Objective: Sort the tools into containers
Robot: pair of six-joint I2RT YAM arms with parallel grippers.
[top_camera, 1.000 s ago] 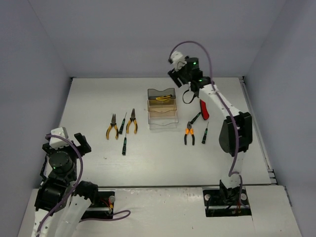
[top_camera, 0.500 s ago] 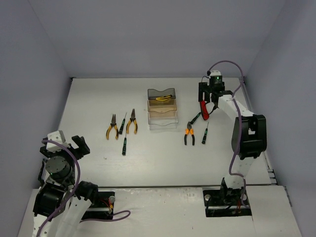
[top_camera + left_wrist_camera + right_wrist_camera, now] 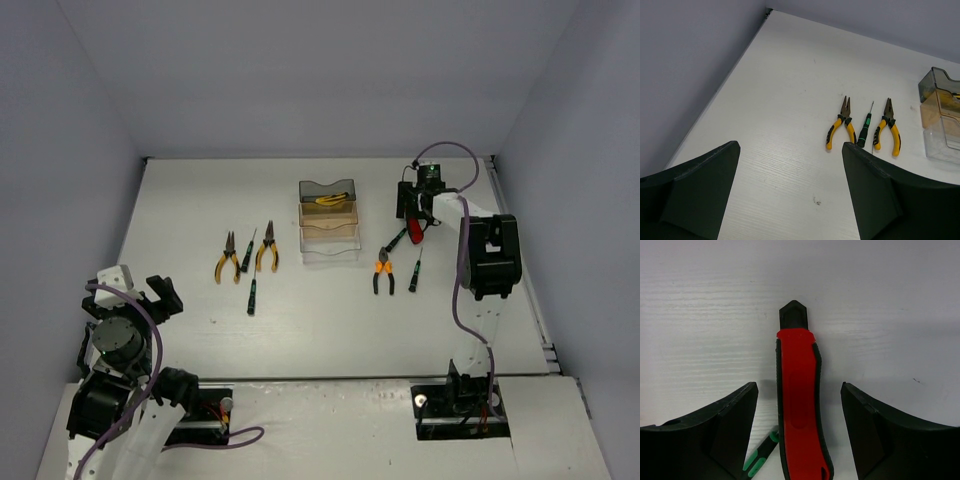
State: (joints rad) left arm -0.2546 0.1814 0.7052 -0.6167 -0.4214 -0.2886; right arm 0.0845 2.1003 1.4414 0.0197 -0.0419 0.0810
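The red-handled cutter (image 3: 800, 405) lies flat on the white table between the fingers of my right gripper (image 3: 799, 385), with a gap on each side; the gripper is open and touches nothing. From above, the right gripper (image 3: 413, 202) hangs over the cutter (image 3: 414, 228), right of the containers (image 3: 330, 220). The grey bin (image 3: 328, 188) holds a yellow utility knife (image 3: 325, 200). Two yellow pliers (image 3: 226, 258) (image 3: 267, 248) and two screwdrivers (image 3: 247, 252) (image 3: 252, 295) lie left of the bins. My left gripper (image 3: 790, 146) is open and empty at the near left.
Orange-handled pliers (image 3: 382, 272) and two more screwdrivers (image 3: 395, 240) (image 3: 414, 270) lie near the cutter; one screwdriver's handle (image 3: 760, 457) shows by my right gripper's left finger. The table's right rim (image 3: 510, 240) and back wall are close to the right arm.
My right arm has swung from above the bins to the right and come down over the red cutter, its jaws a little narrower. The left arm shifted slightly, then held still.
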